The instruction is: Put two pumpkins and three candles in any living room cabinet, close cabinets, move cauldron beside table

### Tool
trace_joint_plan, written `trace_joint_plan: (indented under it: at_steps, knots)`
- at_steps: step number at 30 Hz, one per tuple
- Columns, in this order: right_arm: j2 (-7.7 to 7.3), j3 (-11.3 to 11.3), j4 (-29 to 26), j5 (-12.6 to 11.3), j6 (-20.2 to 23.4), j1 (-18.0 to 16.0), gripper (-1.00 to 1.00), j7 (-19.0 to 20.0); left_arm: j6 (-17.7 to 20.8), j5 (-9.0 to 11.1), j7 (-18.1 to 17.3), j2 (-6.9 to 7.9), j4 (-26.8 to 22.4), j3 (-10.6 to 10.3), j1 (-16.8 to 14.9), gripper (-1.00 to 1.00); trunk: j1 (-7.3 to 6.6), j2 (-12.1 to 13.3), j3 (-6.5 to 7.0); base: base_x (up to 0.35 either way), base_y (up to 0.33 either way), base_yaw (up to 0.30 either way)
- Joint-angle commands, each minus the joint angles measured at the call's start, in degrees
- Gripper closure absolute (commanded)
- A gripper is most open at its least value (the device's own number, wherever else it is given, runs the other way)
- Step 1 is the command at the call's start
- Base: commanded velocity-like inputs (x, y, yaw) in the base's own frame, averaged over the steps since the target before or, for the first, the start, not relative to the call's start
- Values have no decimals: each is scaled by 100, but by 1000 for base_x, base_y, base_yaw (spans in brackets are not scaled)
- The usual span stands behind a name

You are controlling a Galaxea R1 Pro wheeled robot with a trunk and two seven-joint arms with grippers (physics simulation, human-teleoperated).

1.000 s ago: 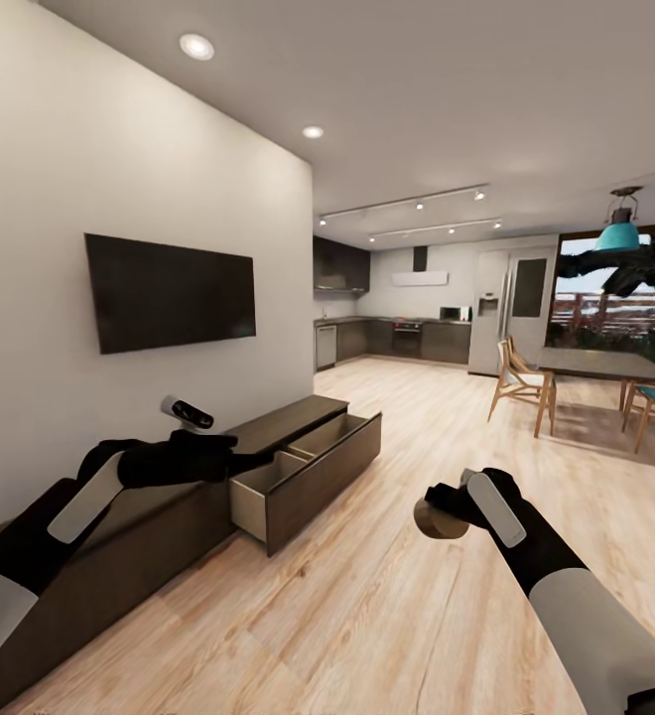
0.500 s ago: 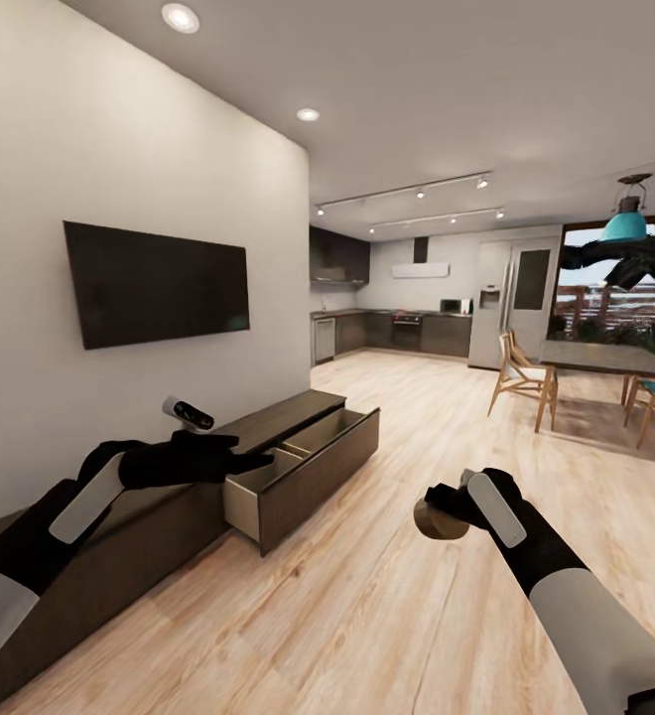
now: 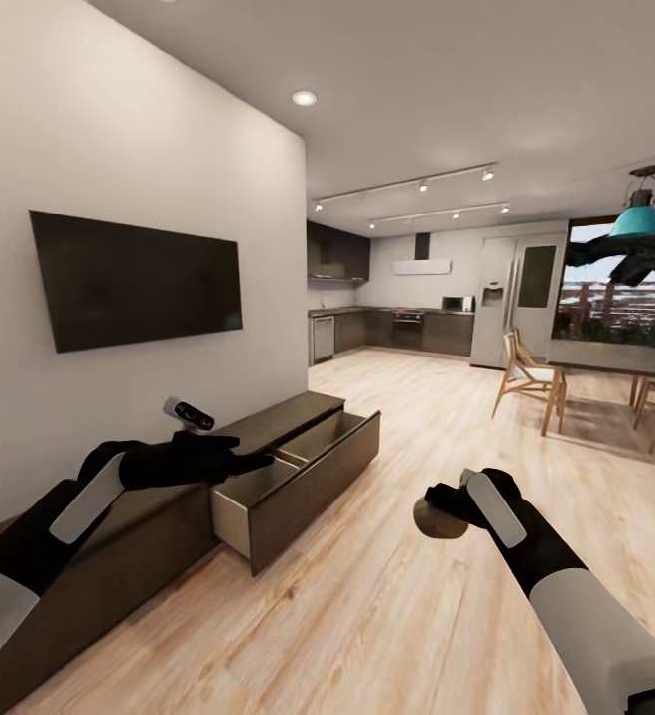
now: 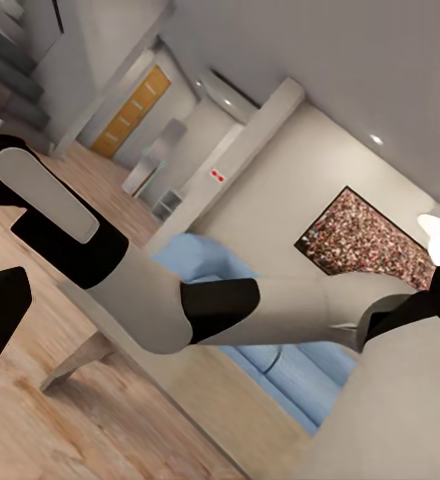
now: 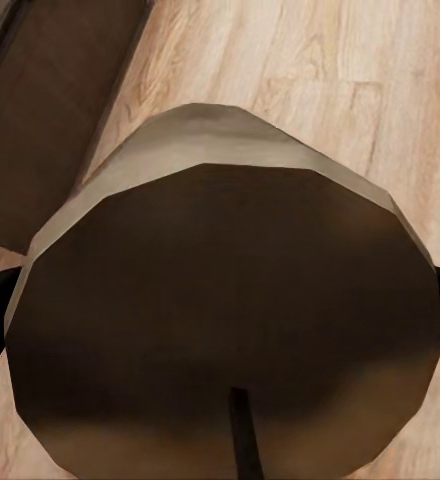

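The cabinet [image 3: 290,417] is a long, low, dark brown unit along the left wall. Its far drawer [image 3: 308,484] is pulled out and I see nothing in it from here. My left gripper [image 3: 258,462] hovers at the drawer's near corner, and its fingers [image 4: 0,320] look open with nothing between them. My right gripper [image 3: 437,516] is out over the wood floor, to the right of the drawer, shut on a candle [image 3: 435,522]. This stubby beige-grey candle [image 5: 230,320] sits close to the lens in the right wrist view. The pumpkins and the cauldron are out of view.
A black TV [image 3: 134,278] hangs above the cabinet. A dining table [image 3: 615,357] with wooden chairs [image 3: 531,377] stands at the right. The kitchen [image 3: 407,333] and a fridge [image 3: 516,298] lie beyond. A blue sofa [image 4: 280,365] appears in the left wrist view.
The whole view has shifted, so the TV and cabinet sit further left and nearer. Both arms keep the same pose, and the candle stays in the right gripper.
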Motion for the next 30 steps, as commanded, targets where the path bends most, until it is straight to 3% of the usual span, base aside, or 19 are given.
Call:
trace_joint_plan:
  at_steps: [1, 15, 30]
  knots:
    - [-7, 24, -9, -57, -5, -6, 100, -62, 36, 21, -12, 5, 2, -15, -8, -100, 3, -4, -7, 321, -1, 0]
    - [1, 24, -30, -63, 1, -6, 100, -53, 36, 15, -3, 6, 0, -11, -4, -100, 3, -4, -8, 320, -69, 6]
    - [-5, 24, -30, -58, -4, -6, 100, -53, 36, 15, -3, 5, 6, -14, -6, -100, 3, -4, -8, 304, -169, 131]
